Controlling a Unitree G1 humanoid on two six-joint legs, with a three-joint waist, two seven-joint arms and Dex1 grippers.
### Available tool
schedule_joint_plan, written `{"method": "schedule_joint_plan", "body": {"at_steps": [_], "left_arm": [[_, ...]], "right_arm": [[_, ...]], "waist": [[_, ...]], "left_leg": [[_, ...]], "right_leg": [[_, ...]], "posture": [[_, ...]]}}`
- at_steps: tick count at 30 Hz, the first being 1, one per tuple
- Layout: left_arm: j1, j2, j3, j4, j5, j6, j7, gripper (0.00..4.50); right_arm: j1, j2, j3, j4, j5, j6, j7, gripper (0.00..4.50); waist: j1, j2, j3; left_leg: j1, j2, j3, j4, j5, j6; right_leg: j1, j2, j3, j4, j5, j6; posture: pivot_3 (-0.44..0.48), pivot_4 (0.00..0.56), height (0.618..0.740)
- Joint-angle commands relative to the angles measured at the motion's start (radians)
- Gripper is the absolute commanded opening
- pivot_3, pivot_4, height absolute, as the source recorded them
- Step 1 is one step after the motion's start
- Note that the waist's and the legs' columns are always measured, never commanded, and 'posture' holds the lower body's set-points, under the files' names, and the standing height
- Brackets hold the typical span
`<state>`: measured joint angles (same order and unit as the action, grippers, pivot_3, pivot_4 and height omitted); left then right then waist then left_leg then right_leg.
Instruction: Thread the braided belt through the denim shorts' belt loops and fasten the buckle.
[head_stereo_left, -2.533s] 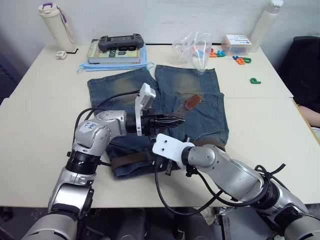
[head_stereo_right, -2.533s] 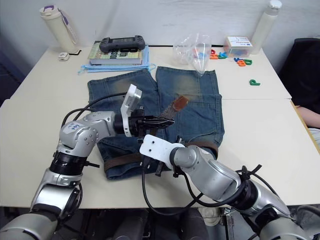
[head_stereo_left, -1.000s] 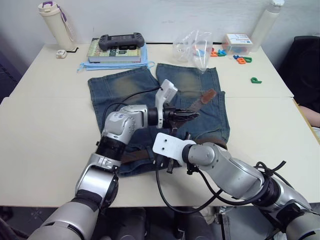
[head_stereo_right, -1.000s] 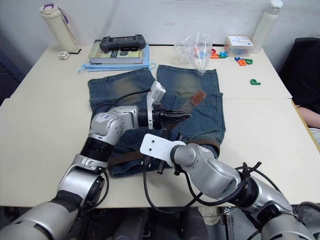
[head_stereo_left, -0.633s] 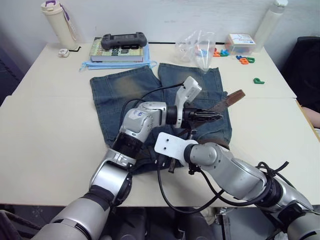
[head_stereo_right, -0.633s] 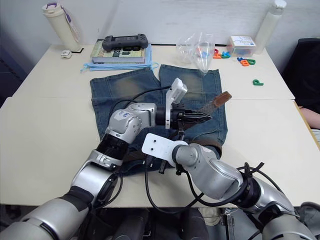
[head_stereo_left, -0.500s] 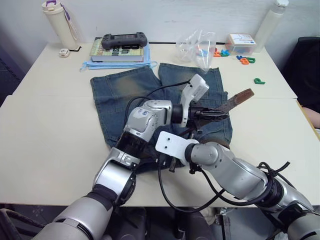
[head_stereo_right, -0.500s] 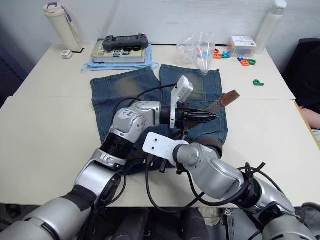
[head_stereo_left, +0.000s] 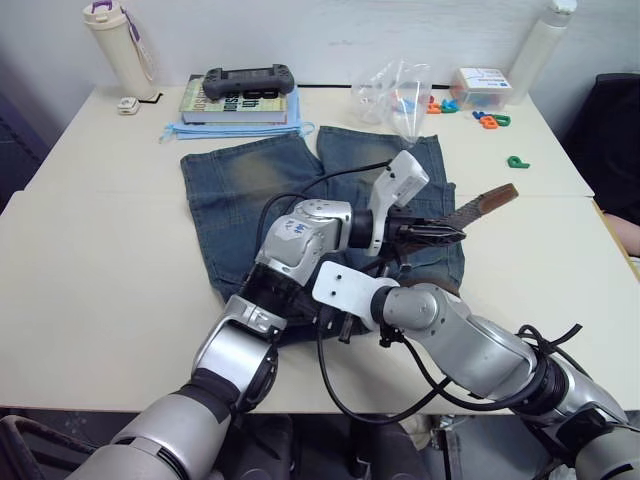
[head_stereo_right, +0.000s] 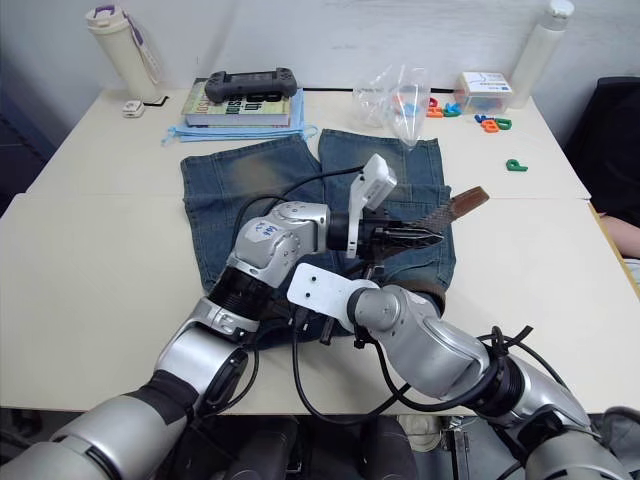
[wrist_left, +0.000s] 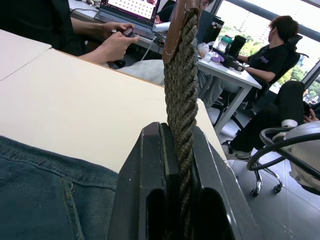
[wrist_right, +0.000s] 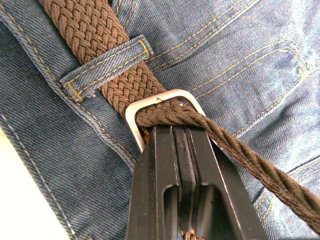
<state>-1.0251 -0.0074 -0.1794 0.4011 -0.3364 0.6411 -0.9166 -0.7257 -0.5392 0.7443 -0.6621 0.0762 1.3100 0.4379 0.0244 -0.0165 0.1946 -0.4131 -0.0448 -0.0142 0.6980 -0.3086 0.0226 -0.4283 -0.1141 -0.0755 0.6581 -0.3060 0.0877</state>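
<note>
On the pale table (head_stereo_left: 90, 260) seen from the head cameras, the denim shorts (head_stereo_left: 250, 190) lie flat with the legs pointing away from the robot. The left gripper (head_stereo_left: 440, 233) reaches across them toward the robot's right, its jaws pinched on the braided belt (head_stereo_left: 470, 210), whose tan tip sticks out past the shorts' right edge, raised off the table. The right gripper (head_stereo_right: 362, 270) sits low at the waistband, its white wrist mount in plain view in front of the left arm. A book (head_stereo_left: 235, 102) with a black controller (head_stereo_left: 243, 80) on it, a bottle (head_stereo_left: 115, 45), a clear bag (head_stereo_left: 395, 90) and coloured letters (head_stereo_left: 490, 120) lie along the far side.

Left wrist view: the two black fingers (wrist_left: 150, 190) are clamped tight on the woven strap, which rises on edge between them to its leather tip. Denim fills the lower corner; people sit at desks beyond.

Right wrist view: the fingers (wrist_right: 160, 190) are closed at the metal buckle (wrist_right: 162, 102). The strap passes under one of the belt loops (wrist_right: 105, 67) and through the buckle frame.
</note>
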Motion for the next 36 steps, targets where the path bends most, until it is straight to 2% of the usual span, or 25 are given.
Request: {"method": "schedule_joint_plan", "body": {"at_steps": [1,8,12,17,22,29,32,36], "left_arm": [[0.014,0.029,0.035,-0.128,-0.025,-0.013,0.015,0.0],[0.263,0.242,0.104,-0.343,-0.013,0.049,0.092,0.0],[0.434,0.371,0.096,-0.484,0.019,0.05,0.115,0.0],[0.588,0.475,0.072,-0.638,0.076,0.001,0.151,0.0],[0.685,0.567,0.027,-0.72,0.198,-0.139,0.184,0.0],[0.715,0.605,0.02,-0.737,0.259,-0.218,0.202,0.0],[0.734,0.607,0.031,-0.742,0.255,-0.227,0.204,0.0],[0.748,0.599,0.047,-0.744,0.241,-0.221,0.207,0.0]], "right_arm": [[0.032,0.013,0.075,0.017,0.041,0.004,0.04,0.1],[0.036,-0.002,0.07,0.028,0.022,-0.018,0.031,0.1],[0.04,0.002,0.07,0.052,0.007,-0.04,0.025,0.1],[0.04,0.017,0.06,0.076,-0.013,-0.06,0.014,0.1],[0.054,0.059,-0.003,0.067,-0.021,-0.062,-0.01,0.1],[0.082,0.057,-0.156,-0.021,0.015,-0.071,0.012,0.1],[0.114,0.069,-0.248,-0.071,0.048,-0.06,0.017,0.88],[0.142,0.061,-0.343,-0.13,0.084,-0.06,0.024,2.81]], "waist": [[-0.002,0.0,0.0],[-0.012,0.0,0.0],[-0.017,0.001,0.0],[-0.019,0.0,0.0],[-0.026,0.0,-0.001],[-0.021,0.001,0.0],[-0.021,0.001,0.0],[-0.019,0.001,0.0]], "left_leg": [[0.0,0.0,0.0,0.0,0.0,0.0],[0.002,0.0,0.0,0.0,0.0,-0.001],[0.003,0.0,0.0,-0.001,0.0,-0.001],[0.003,0.0,0.0,0.0,0.0,-0.001],[0.004,0.001,0.001,-0.001,0.0,-0.001],[0.002,0.001,0.001,-0.001,-0.001,0.0],[0.0,0.001,0.001,-0.001,-0.001,0.001],[-0.004,0.001,0.001,0.0,-0.002,0.001]], "right_leg": [[0.0,0.0,0.0,0.0,0.0,0.0],[0.0,0.0,0.001,0.001,0.0,0.0],[0.001,0.0,0.001,0.001,0.0,0.0],[0.001,0.0,0.002,0.001,0.0,0.0],[0.001,0.0,0.003,0.002,0.0,-0.001],[0.0,0.0,0.003,0.002,-0.001,-0.001],[-0.002,0.0,0.003,0.001,-0.001,-0.001],[-0.006,0.0,0.002,0.001,-0.001,-0.001]], "posture": [[0.0,0.15,0.667],[0.0,0.15,0.667],[0.0,0.15,0.667],[0.0,0.15,0.667],[0.0,0.15,0.667],[0.0,0.15,0.667],[0.0,0.15,0.667],[0.0,0.15,0.667]]}}
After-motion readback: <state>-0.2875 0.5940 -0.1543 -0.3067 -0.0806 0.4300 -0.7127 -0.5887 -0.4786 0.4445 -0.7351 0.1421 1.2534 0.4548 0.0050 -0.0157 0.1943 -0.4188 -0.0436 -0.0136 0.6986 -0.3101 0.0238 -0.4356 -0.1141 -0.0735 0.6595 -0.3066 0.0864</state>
